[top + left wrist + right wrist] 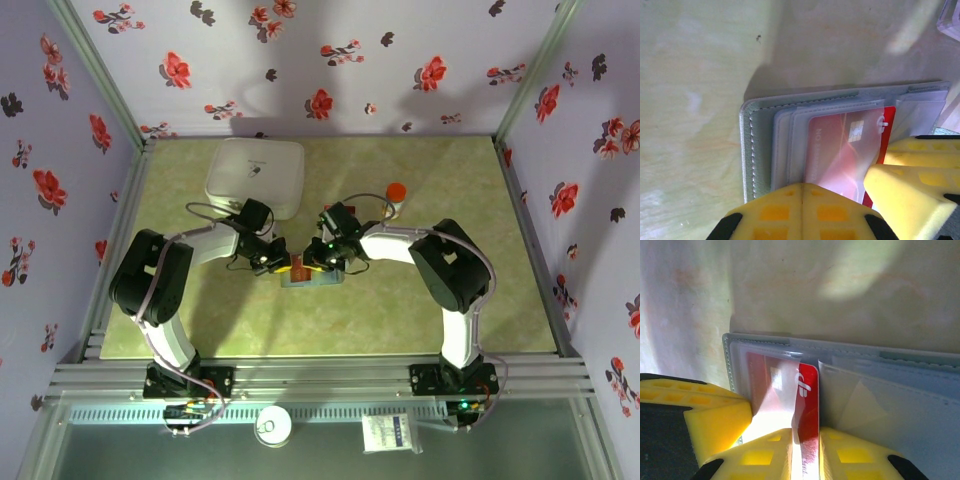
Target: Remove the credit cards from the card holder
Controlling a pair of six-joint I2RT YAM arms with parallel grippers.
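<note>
Right hand (805, 442) is closing on red card's edge; left hand (802, 195), fully closed, overlaps card holder (758, 150) rim.

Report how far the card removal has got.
Done: the holder lies open, with the red card partly slid out. In hand: the shut left gripper rests on the holder, and the right gripper has its fingertips at the card's exposed end; a firm grip is not clear. Left: pull that card free, then any others.
</note>
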